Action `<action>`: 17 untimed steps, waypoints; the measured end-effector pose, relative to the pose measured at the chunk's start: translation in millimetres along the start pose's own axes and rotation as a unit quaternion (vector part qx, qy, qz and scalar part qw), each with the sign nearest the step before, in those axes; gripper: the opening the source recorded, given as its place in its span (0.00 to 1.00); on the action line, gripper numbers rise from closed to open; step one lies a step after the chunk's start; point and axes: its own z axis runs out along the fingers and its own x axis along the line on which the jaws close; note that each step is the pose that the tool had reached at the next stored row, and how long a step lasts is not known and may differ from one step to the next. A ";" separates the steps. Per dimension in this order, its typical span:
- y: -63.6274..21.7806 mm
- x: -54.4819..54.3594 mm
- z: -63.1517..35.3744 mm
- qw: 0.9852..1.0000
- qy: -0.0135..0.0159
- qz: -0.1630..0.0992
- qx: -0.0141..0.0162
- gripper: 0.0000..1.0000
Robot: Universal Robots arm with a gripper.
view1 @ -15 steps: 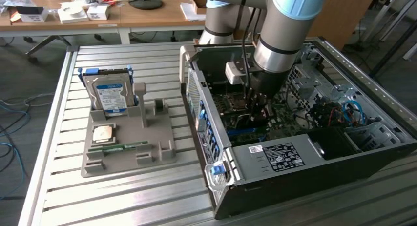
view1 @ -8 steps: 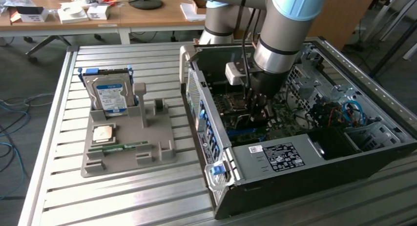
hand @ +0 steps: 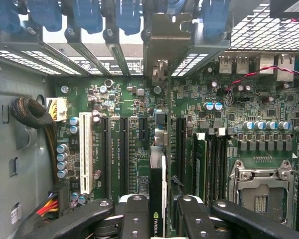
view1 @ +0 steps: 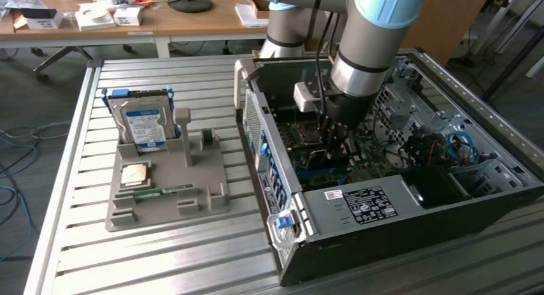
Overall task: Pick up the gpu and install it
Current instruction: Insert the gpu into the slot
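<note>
Slatted metal table [view1: 170, 257] carries an open computer case [view1: 408, 206]. Inside it, the gripper [hand: 157, 211] pinches the gpu [hand: 157, 189] edge-on, standing above the motherboard [hand: 139, 114] slots.

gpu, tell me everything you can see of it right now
The gpu appears edge-on in the wrist view: a thin dark card with a pale strip along its edge and an NVIDIA logo near the claw. It stands upright, clamped between the black fingers, over the green motherboard with its long black slots. In the exterior view the arm hides it inside the computer case.
</note>
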 end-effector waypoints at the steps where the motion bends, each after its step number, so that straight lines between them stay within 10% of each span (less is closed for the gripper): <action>1: 0.0 0.0 0.4 1.000 0.000 0.000 0.000 0.26; 17: 0.1 0.1 2.6 1.000 0.000 0.000 0.000 0.26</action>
